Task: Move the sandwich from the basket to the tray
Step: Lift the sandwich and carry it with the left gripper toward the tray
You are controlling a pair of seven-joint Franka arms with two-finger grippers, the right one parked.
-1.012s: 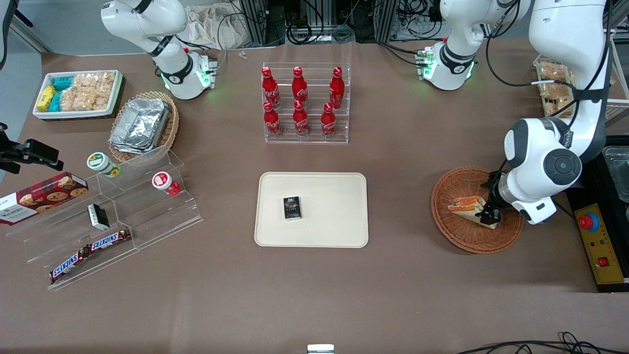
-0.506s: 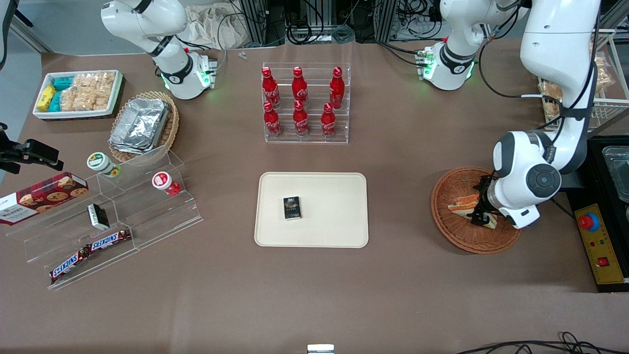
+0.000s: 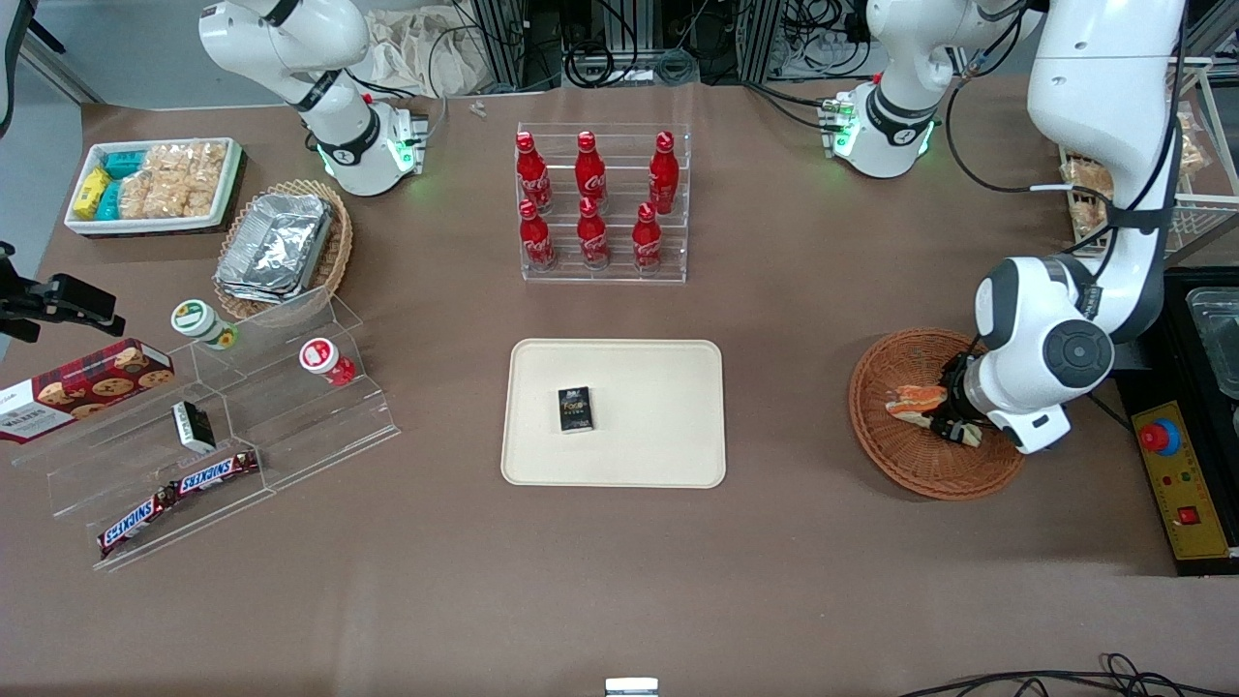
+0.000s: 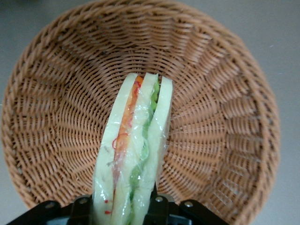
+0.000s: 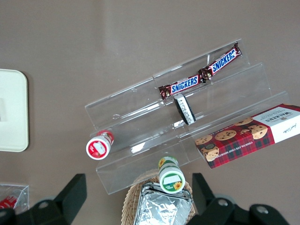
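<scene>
Over the basket at the working arm's end of the desk, your pincer is clenched on the sandwich. In the wrist view the sandwich stands on edge between the fingers, its wedge reaching out from them above the basket's weave. The tray lies well apart, toward the desk's middle, holding a small black box.
</scene>
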